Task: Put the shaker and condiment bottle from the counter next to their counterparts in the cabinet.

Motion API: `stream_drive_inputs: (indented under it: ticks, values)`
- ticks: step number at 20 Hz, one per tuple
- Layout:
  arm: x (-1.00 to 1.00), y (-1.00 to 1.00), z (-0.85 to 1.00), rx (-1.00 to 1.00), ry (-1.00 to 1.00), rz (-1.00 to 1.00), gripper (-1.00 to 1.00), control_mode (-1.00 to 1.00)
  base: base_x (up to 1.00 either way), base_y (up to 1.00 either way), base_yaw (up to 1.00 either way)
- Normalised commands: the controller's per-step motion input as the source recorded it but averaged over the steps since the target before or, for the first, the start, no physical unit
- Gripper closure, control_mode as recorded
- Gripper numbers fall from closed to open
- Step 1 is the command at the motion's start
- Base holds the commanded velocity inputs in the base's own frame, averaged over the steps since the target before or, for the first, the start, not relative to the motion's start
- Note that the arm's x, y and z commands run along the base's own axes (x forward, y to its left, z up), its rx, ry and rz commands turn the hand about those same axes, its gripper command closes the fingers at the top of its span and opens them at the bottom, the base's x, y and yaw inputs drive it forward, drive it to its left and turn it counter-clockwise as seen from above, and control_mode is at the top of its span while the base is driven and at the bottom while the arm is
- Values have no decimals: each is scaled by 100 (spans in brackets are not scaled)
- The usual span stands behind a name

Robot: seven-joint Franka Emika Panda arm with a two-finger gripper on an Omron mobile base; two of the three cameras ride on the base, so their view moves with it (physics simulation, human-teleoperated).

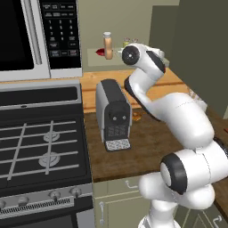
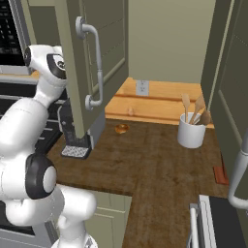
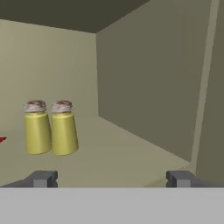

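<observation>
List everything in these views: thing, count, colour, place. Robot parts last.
shakers: two, yellow-green with grey tops, side by side on the cabinet shelf
condiment bottle: one, tan, on the cabinet shelf
cabinet: one, beige-olive, door open
coffee machine: one, grey-black, on the counter
counter: one, dark brown
utensil holder: one, white, holds wooden utensils
stove: one, black
microwave: one, black-silver
gripper: open, empty, inside the cabinet

My arm is glossy white, built of rounded, bulbous segments with dark bands and black round caps at the joints. My two fingertips are small dark grey blocks.
</observation>
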Motion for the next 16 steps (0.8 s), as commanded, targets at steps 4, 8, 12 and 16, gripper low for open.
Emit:
stream_drive_inputs:
  ticks: [4,8,12,16]
  values:
    - [-94,11,11,0,0,0,-100,-100,0,0,0]
    - [-100,28,16,0,-2,0,-100,-100,0,0,0]
    - [-100,26,15,0,-5,0,-100,-100,0,0,0]
    - [-100,32,6,0,-6,0,-100,-100,0,0,0]
